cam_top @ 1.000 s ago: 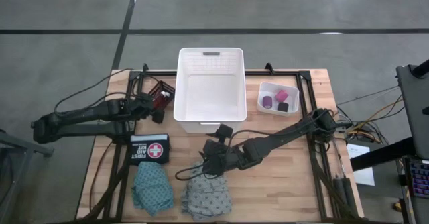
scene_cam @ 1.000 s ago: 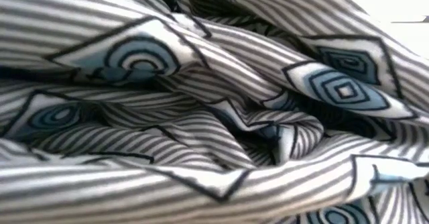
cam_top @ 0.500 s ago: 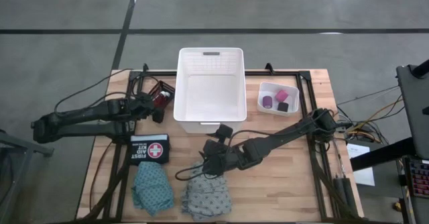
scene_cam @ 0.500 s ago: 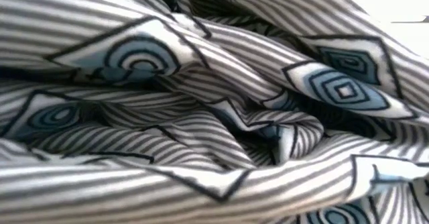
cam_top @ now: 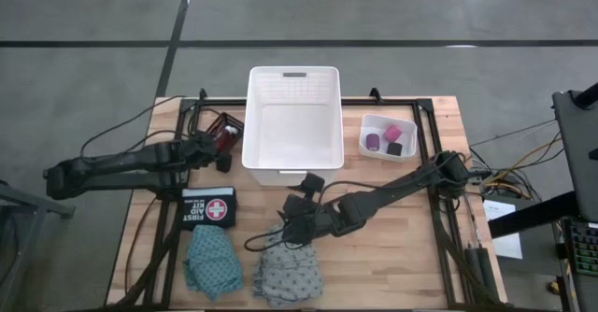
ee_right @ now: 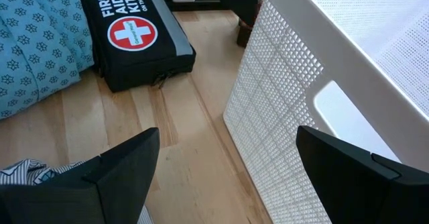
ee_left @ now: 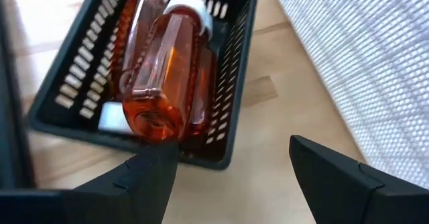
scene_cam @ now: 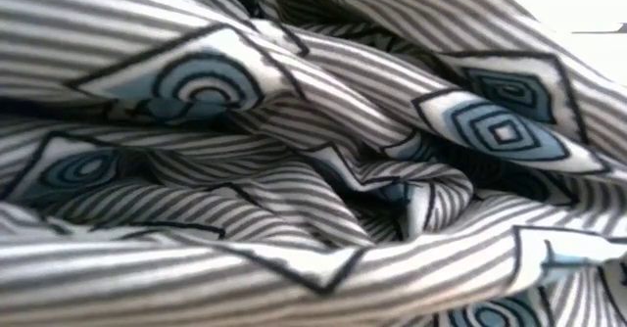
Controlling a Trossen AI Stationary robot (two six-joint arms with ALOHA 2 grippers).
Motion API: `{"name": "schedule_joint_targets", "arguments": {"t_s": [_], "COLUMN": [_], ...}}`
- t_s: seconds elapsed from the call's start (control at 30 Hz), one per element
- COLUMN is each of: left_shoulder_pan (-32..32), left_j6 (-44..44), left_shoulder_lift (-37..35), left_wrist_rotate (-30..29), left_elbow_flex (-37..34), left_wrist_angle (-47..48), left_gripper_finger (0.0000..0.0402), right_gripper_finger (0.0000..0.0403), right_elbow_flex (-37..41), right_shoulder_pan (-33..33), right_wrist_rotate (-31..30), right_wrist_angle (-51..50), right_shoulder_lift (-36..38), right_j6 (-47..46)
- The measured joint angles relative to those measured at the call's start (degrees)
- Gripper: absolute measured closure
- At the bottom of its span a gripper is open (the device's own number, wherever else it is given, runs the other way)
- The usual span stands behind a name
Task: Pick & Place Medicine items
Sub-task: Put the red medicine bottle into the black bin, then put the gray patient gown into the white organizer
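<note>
Red bottles with white caps lie piled in a small black slotted basket left of the large white basket. My left gripper hangs open just short of the black basket's near wall, touching nothing; the high view shows this gripper beside that basket. Purple, pink and black rolls sit in a small white tray. The teal cloth and the grey cloth lie bunched at the near edge. My right gripper is open over the grey cloth's far edge.
A black first aid kit lies between the black basket and the teal cloth. The white basket's perforated wall stands close beside my right gripper. The grey cloth fills the whole low view. Bare wood lies right of the grey cloth.
</note>
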State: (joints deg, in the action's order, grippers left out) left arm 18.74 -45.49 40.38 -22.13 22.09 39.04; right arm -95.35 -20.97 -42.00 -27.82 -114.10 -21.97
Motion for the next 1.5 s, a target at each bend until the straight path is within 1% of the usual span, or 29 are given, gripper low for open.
{"name": "schedule_joint_targets", "arguments": {"t_s": [0.13, 0.3, 0.4, 0.57, 0.67, 0.73, 0.77, 0.9, 0.97, 1.07, 1.2, 1.27, 1.37, 1.5], "left_shoulder_pan": [0.0, 0.0, 0.0, 0.0, 0.0, 0.0, 0.0, 0.0, 0.0, 0.0, 0.0, -0.2, -1.6, -4.9], "left_j6": [2.6, 5.3, 5.2, 5.0, 5.2, 7.7, 10.2, 19.8, 21.1, 21.9, 23.9, 26.5, 29.6, 33.5], "left_shoulder_lift": [0.0, 0.0, 0.0, -0.1, -0.2, -0.2, -0.2, -0.2, -0.2, -0.2, -0.5, -1.4, -4.8, -12.2], "left_wrist_rotate": [-1.6, -8.7, -9.3, -5.0, -3.2, -1.6, 0.0, 9.7, 12.9, 16.6, 17.7, 17.7, 17.7, 17.7], "left_elbow_flex": [-0.8, -0.6, -0.6, -0.4, 1.4, 3.1, 4.1, 9.8, 13.3, 19.1, 25.8, 28.3, 30.4, 30.6], "left_wrist_angle": [-3.8, -5.2, -5.2, -4.8, -4.9, -4.9, -4.9, -4.1, -3.4, 0.0, 6.2, 6.8, 5.4, -1.3], "left_gripper_finger": [0.0113, 0.0113, 0.0113, 0.0113, 0.0113, 0.0113, 0.0113, 0.0113, 0.0113, 0.0113, 0.0113, 0.0112, 0.0112, 0.0112], "right_gripper_finger": [0.0055, 0.0055, 0.0055, 0.0055, 0.0055, 0.0055, 0.0055, 0.0055, 0.0055, 0.0055, 0.0055, 0.0055, 0.0055, 0.0055], "right_elbow_flex": [0.0, 0.0, 0.0, 0.0, 0.0, 0.0, 0.0, 0.0, 0.0, 0.0, 0.0, 0.0, 0.0, 0.0], "right_shoulder_pan": [0.0, 0.0, 0.0, 0.0, 0.0, 0.0, 0.0, 0.0, 0.0, 0.1, 0.1, 0.1, -0.2, -0.6], "right_wrist_rotate": [0.0, 0.0, 0.0, 0.0, 0.0, 0.0, 0.0, 0.0, 0.0, 0.0, 0.0, 0.1, 0.3, 0.5], "right_wrist_angle": [0.0, 0.0, 0.0, 0.0, 0.0, 0.0, 0.0, -0.6, -0.8, -0.8, -0.8, -1.0, -1.8, -3.8], "right_shoulder_lift": [0.0, 0.0, 0.0, 0.0, 0.0, 0.0, 0.0, 0.0, 0.0, 0.0, 0.0, 0.0, 0.0, 0.5], "right_j6": [0.1, 0.1, 0.1, 0.1, 0.1, 0.1, 0.1, 0.1, 0.1, 0.1, 0.1, 0.0, -0.1, -0.1]}}
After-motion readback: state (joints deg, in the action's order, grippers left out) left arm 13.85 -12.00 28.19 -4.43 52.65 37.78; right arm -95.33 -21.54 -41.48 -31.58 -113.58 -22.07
